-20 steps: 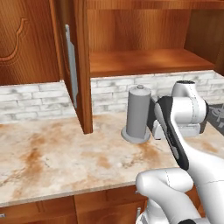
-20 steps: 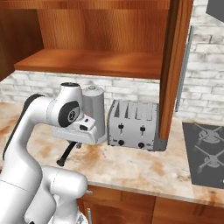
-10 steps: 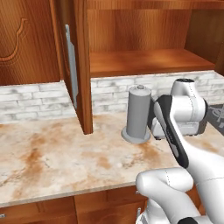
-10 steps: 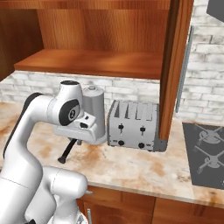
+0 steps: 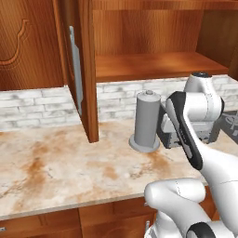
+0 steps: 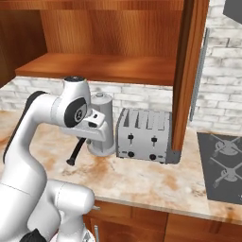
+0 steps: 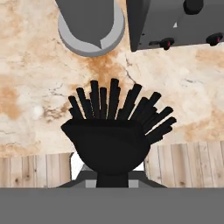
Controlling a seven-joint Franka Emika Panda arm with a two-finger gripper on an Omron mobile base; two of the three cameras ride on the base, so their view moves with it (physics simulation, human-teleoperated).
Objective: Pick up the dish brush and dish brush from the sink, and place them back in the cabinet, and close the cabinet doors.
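**Black brush in the tool, low over the bench: risks on the way up to the shelf**

The tool (image 7: 113, 181) is clenched on the black dish brush (image 7: 116, 127). In the hand view its bristles fan out ahead of the tips, above the marbled bench (image 7: 39, 74). In the right base view the brush (image 6: 75, 152) hangs under the wrist, close to the bench surface; I cannot tell whether it touches.

Surroundings: a grey cylindrical canister (image 5: 147, 122) stands just beside the hand, and a silver toaster (image 6: 145, 135) next to that. The open cabinet (image 5: 153, 65) is directly above, shelf bare. The left cabinet door (image 5: 80, 69) hangs open edge-on; the right door (image 6: 188, 71) likewise, just past the toaster.

What I judge could go wrong:
- Lifting straight up, the wrist or elbow could clip the canister and tip it, since clearance looks slim.
- The shelf's front lip sits above the hand. A steep rise could catch the bristles or the wrist on its underside and lever the brush out of the grip.
- The grip is on the long, thin handle only, so any knock may twist it loose.
- A wide elbow swing could strike either open door.

The cream-headed brush and both doors remain to be dealt with.
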